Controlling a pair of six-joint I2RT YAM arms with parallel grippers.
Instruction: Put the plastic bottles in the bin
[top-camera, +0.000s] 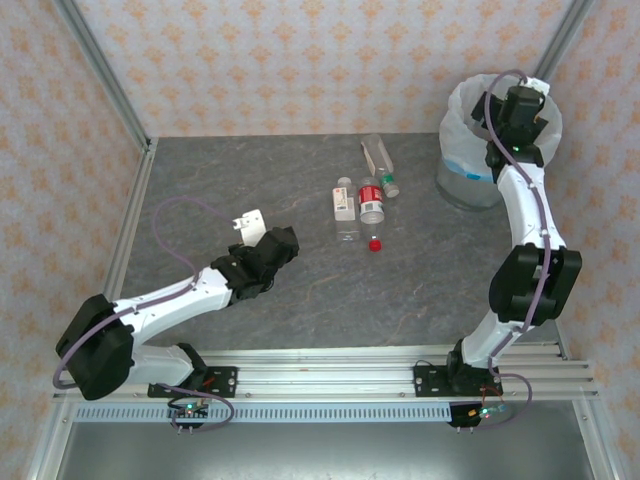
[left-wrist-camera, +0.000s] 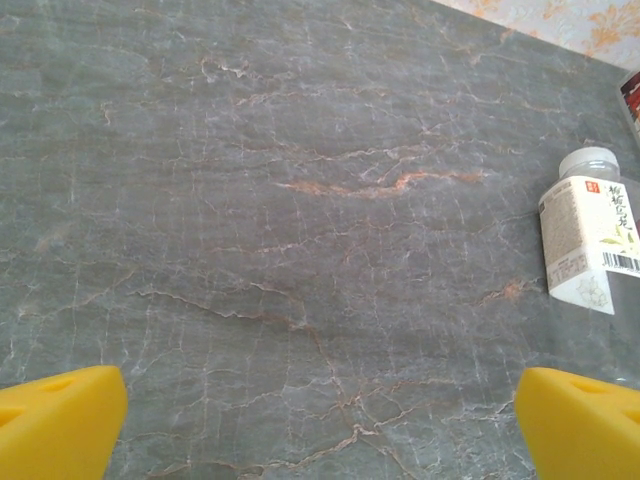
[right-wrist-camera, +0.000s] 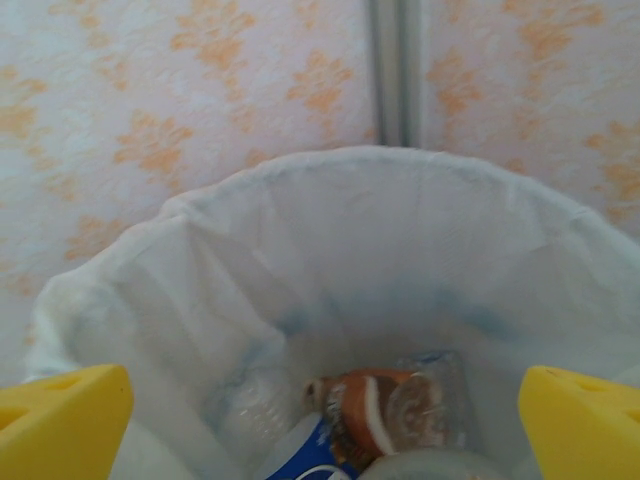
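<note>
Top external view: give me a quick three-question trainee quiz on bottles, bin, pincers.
1. True or false: the right pincer, above the bin, is shut.
2. How many plastic bottles lie on the table?
3. The small red cap lies: A) inside the bin; B) on the table beside the bottles; C) on the bin's rim.
Key: 1 false, it is open; 2 three; 3 B.
</note>
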